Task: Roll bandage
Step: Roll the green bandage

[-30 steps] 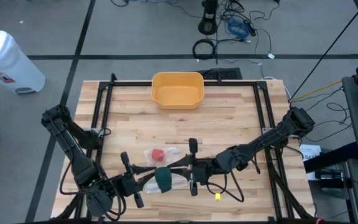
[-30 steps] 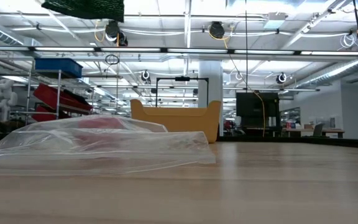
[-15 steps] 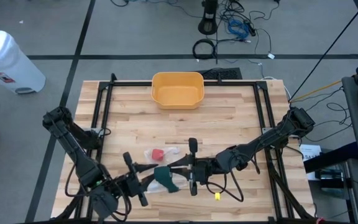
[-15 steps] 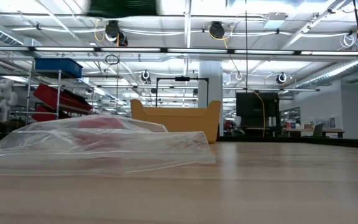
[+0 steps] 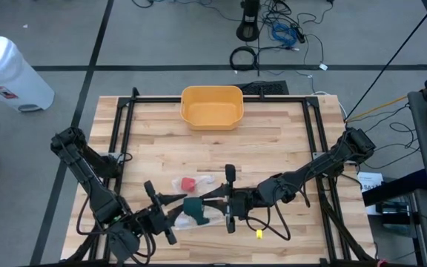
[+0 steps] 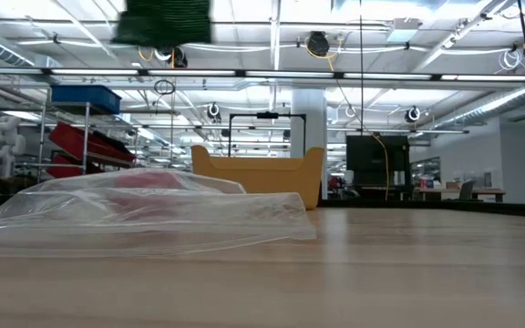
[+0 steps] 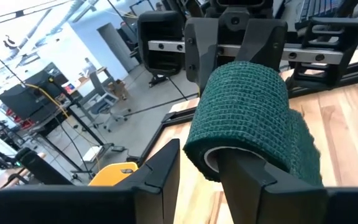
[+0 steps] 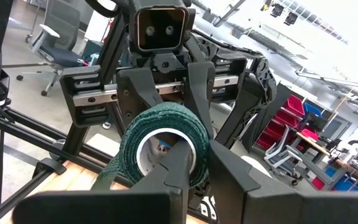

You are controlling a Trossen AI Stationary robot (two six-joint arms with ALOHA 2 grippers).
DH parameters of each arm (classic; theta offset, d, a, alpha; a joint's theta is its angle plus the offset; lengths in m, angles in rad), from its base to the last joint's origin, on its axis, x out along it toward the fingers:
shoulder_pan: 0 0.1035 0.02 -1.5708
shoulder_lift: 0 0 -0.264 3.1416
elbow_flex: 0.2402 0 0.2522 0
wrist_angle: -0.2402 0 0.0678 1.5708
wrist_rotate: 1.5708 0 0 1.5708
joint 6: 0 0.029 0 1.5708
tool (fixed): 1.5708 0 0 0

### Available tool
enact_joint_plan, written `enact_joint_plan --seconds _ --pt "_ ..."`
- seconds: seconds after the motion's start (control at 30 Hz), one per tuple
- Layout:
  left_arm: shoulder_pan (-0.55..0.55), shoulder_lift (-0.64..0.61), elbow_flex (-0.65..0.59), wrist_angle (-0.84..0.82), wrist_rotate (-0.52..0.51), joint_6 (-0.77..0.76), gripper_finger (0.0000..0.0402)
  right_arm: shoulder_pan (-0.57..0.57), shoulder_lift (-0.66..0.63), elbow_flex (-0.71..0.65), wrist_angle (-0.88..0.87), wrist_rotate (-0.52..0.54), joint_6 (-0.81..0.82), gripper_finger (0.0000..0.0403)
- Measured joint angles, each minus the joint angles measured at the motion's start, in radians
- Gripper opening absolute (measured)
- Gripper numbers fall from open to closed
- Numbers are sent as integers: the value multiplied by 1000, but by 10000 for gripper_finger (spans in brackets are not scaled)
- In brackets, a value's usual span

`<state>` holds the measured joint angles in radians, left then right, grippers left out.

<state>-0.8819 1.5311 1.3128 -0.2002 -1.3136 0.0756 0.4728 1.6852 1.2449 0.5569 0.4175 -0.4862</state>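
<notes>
- Table of pale wooden planks fills the middle of the high view, ringed by a black frame, with grey floor around it.
- White bin stands on the floor well off the table's far left corner.
- Yellow tub sits at the far edge of the table, centred; the low view shows it beyond the plastic.
- Left gripper reaches in from the near left corner and meets the other arm over the near middle of the table. In its wrist view, one finger goes into the hollow core of the roll and the other stands clear beside it, so the jaws are spread, with a gap between them.
- Right gripper comes in from the right edge and faces the left one. In its wrist view one finger enters the core and the other lies against the outer wrap, pinching the roll's wall.
- Clear plastic bag lies flat on the wood under and just behind the grippers, with something red inside it.
- Green bandage roll is held in the air between the two grippers, above the bag; a loose tail hangs from it. The low view catches it high above the table.
- Small yellow piece lies on the wood near the right gripper.
</notes>
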Motion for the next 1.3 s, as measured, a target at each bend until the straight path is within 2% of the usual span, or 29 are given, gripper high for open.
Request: enact_joint_plan --seconds 0.2,1.3 --pt "-16 0 0 37 -1 43 100 0 0 0 -1 0 0 45" --pt "-40 0 0 88 -1 117 99 -1 0 0 -7 0 -3 45"
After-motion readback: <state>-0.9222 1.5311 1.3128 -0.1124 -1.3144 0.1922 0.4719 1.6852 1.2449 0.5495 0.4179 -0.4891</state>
